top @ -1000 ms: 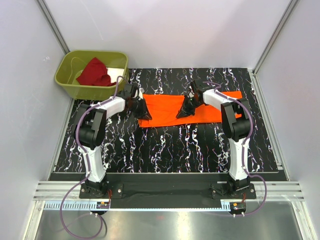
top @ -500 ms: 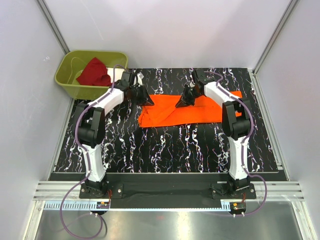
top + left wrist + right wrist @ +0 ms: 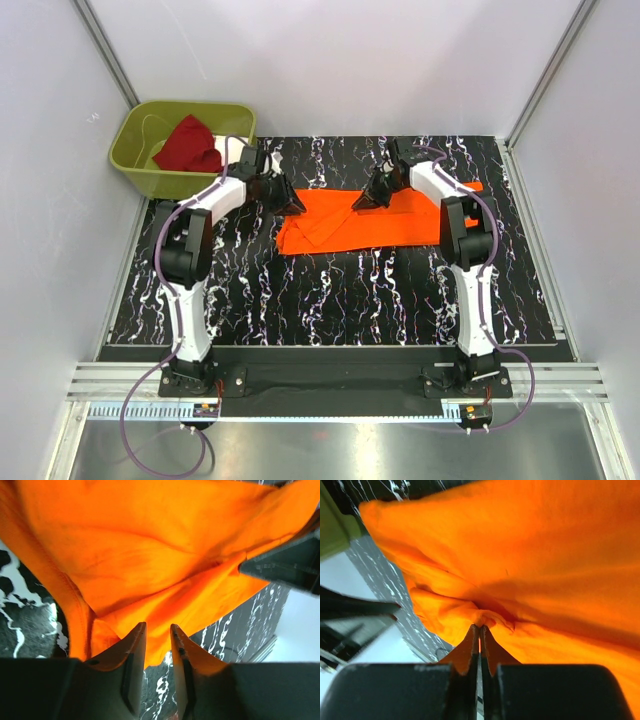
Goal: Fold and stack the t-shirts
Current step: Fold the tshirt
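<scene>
Our right gripper (image 3: 479, 630) pinches a fold of the large bright orange cloth t-shirt (image 3: 400, 225) on the black marbled table (image 3: 330, 290). Our left gripper (image 3: 155, 630) stands parted at its far-left corner, gripping nothing.

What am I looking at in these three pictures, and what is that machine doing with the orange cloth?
Two small robot arms stand bolted to a table, each ending in a two-finger gripper. The wide picture looks down from above; the other two come from cameras on the wrists, fingers at the bottom. An orange t-shirt lies on the table. The right gripper is shut on a bunch of it. The left gripper is near its left end, jaws slightly apart; whether it grips is unclear. A dark red t-shirt sits in the green bin.
</scene>
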`<state>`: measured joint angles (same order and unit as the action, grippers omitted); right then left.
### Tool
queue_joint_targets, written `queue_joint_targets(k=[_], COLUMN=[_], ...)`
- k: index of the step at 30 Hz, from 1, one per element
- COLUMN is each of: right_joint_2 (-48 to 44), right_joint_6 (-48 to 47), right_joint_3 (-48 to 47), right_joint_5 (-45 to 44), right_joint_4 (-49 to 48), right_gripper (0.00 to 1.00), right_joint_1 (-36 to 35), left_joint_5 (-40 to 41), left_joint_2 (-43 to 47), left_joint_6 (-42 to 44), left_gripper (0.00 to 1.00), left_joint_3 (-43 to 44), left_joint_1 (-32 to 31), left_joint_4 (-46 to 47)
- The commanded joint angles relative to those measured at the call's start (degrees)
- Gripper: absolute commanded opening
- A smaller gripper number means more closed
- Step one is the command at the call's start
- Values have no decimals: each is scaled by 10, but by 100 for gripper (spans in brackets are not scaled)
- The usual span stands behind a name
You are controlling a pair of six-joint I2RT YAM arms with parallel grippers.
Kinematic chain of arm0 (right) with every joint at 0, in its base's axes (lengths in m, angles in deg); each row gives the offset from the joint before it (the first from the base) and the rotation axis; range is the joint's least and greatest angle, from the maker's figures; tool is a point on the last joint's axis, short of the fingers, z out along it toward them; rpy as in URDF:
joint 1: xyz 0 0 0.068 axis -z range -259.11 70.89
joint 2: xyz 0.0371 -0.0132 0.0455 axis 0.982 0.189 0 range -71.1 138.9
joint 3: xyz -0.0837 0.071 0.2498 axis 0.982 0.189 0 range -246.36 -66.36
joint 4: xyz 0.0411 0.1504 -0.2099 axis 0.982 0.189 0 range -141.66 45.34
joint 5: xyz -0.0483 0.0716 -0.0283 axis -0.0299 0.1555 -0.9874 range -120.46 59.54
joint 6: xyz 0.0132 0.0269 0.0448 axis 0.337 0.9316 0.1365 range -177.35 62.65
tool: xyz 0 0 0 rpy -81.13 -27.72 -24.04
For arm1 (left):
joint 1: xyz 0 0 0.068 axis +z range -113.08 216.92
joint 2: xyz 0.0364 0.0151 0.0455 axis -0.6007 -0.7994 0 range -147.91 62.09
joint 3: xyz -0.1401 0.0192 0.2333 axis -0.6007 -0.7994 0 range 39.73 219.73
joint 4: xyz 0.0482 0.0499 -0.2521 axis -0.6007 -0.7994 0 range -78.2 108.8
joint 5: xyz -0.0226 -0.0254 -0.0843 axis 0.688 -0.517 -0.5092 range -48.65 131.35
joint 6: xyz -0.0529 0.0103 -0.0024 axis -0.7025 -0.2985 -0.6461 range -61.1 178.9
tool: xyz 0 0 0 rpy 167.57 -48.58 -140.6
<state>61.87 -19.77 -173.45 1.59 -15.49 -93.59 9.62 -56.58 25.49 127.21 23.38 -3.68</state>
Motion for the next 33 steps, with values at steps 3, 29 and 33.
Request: queue_joint_targets(k=[3, 29, 33], right_joint_2=[30, -88, -78], right_joint_6=[49, 97, 114], right_joint_3=[-50, 168, 180], right_joint_5=[35, 92, 93], right_joint_4=[-44, -166, -181], right_gripper=[13, 32, 32], right_joint_1=[12, -103, -110], left_joint_5=[28, 108, 109], left_joint_2=[84, 54, 42], left_joint_6=[55, 109, 108], left_gripper=[30, 14, 14], left_joint_3=[-48, -94, -89], left_joint_1=[-25, -20, -16], left_joint_4=[-15, -52, -49])
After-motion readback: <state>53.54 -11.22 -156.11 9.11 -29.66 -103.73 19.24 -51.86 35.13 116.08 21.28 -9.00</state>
